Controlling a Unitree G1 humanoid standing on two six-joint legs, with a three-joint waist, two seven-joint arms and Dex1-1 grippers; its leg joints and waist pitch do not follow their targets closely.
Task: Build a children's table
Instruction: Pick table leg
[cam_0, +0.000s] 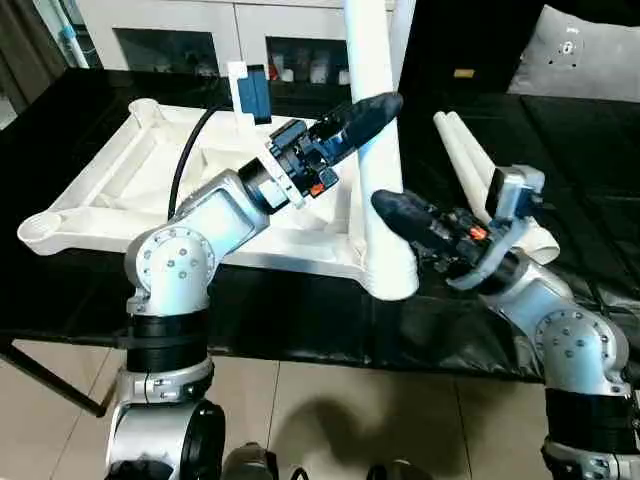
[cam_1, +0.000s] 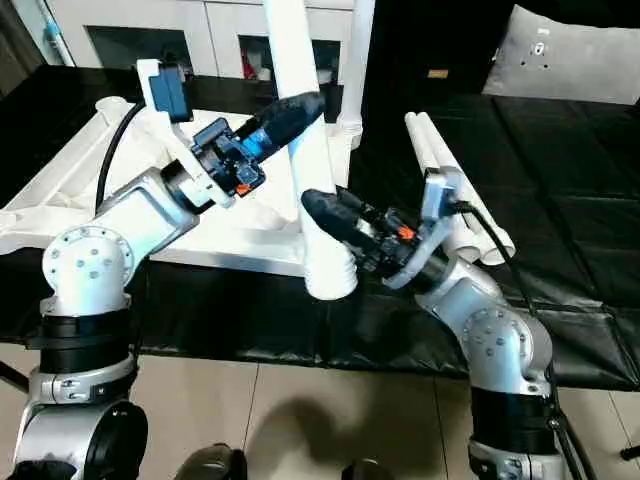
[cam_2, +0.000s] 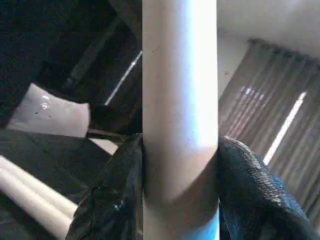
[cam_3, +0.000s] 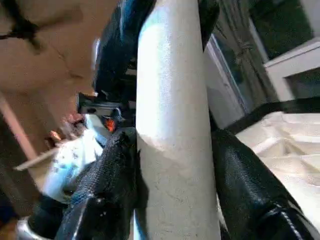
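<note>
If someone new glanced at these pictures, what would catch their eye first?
A white tube leg stands upright in the near corner socket of the upturned tabletop, gripped by the left gripper higher up and the right gripper lower down. Two spare legs lie on the black surface to the right.

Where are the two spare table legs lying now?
In the left eye view, the spare legs lie side by side on the black work surface, behind the right hand.

Pretty cramped near my upright leg (cam_0: 378, 150): tabletop (cam_0: 130, 190) blocks the left, two spare legs (cam_0: 470, 160) lie right. Bare desk (cam_0: 590, 200) beyond them is open room.
</note>
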